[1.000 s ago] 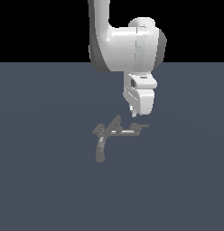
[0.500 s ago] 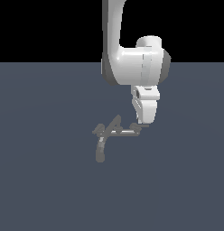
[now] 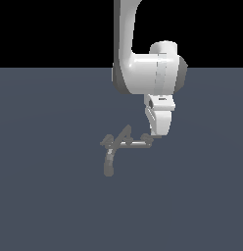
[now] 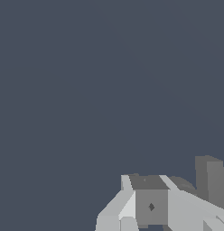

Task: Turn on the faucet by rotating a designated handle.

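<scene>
Although small and partly masked, the faucet [image 3: 124, 143] sat near the middle of the worktop [image 3: 50, 196], with its curved spout [image 3: 109, 163] drooping toward the near side and the slanted fin [image 3: 125, 132] rising above the horizontal bar. At the bar's end on the exterior view's right, the handle [image 3: 148, 139] showed only as a dark nub, right under the tool [image 3: 157, 136]. On the opposite end, toward the exterior view's left, sat the stubby knob [image 3: 107, 142], well apart from the arm.

Judged as the approach-and-contact step: tool tip lowered to the handle, touching or just beside it, which of the two not decidable from this angle. Whether the tool was spread or pressed together could not be told either; the fingertips were hidden in the exterior view, and the wrist view gave only a cluster of pale and grey blocks [image 4: 168, 203] against bare worktop.

Next move, by estimate: a sideways push against the thin lever to swing it about its knob, kept low enough not to slip over it.

Nothing else around on the worktop; only the fin and bar close by, a possible snag for a sweep toward the exterior view's left.
</scene>
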Controlling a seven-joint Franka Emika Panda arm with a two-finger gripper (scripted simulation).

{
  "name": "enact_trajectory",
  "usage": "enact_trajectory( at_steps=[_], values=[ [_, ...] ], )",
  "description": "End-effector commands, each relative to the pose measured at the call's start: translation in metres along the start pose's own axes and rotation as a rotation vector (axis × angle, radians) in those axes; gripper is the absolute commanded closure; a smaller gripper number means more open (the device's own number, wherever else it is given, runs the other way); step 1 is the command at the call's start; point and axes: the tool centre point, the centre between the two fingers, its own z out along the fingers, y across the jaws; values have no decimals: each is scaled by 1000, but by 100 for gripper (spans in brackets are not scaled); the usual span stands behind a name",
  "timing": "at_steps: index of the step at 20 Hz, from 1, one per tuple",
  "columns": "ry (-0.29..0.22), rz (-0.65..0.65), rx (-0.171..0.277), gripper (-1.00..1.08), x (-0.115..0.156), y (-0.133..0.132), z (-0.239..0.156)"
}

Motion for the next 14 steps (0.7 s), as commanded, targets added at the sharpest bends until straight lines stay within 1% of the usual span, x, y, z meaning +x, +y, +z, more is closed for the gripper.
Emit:
enact_trajectory(
  at_steps=[1, 6, 8, 14],
  values=[
    [0, 1, 0, 108, 6, 7, 0],
    [0, 2, 0, 108, 19, 23, 0],
    [-1, -2, 3, 108, 15, 19, 0],
    [-1, 0, 2, 108, 15, 39, 0]
  ],
)
